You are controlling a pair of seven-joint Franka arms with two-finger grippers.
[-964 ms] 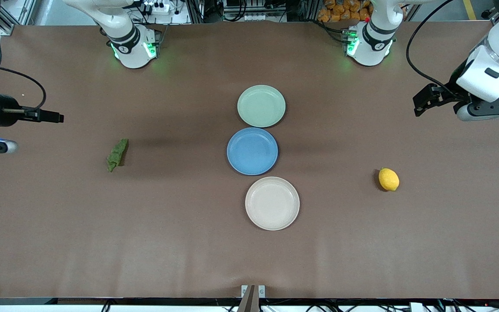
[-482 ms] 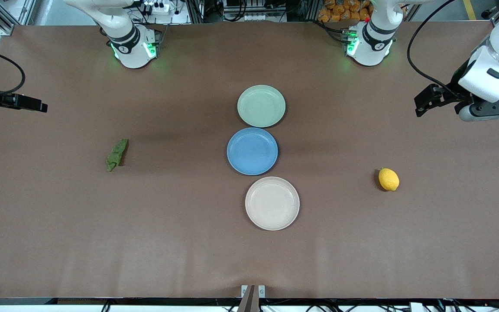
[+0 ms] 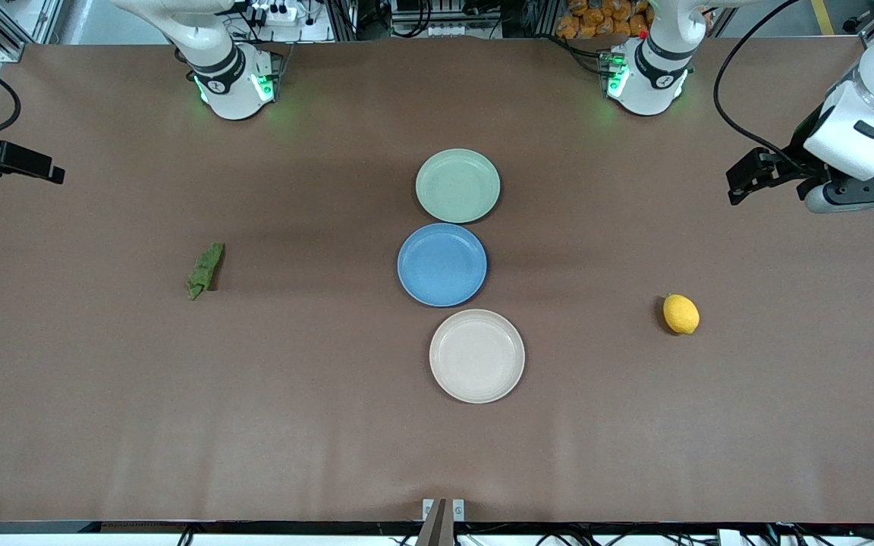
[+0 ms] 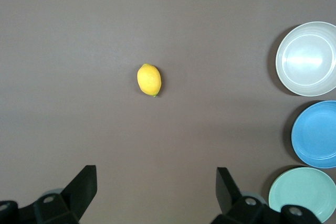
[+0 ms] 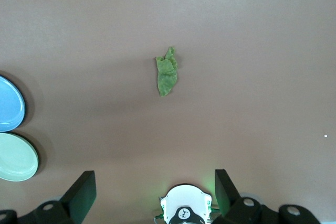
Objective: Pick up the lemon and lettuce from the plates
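The left claw (image 3: 740, 184) hangs spread wide and empty, high over the left arm's end of the surface (image 3: 331, 425); in its wrist view its two fingers (image 4: 84, 184) stand well apart with nothing between them. That height and spread look to me like a stand-off pose, giving its camera a clean look down at the lemon (image 3: 680, 313), which lies bare on the surface, well apart from every plate. The right claw (image 3: 27, 163) sits at the very edge of the right arm's end, also up in the air, its fingers (image 5: 83, 188) parted and holding nothing. From there its camera looks straight down on the lettuce (image 3: 205, 271), which lies flat on the surface and likewise well clear of the plates. Down the middle runs a column: the green plate (image 3: 457, 186) farthest from the front camera, the blue plate (image 3: 441, 265) just beside it, the beige plate (image 3: 476, 356) nearest. All three show bare. So both items are still off the plates, each toward the end of the arm that would carry it, and I judge the picking not yet begun, with both arms pulled wide out of the way.
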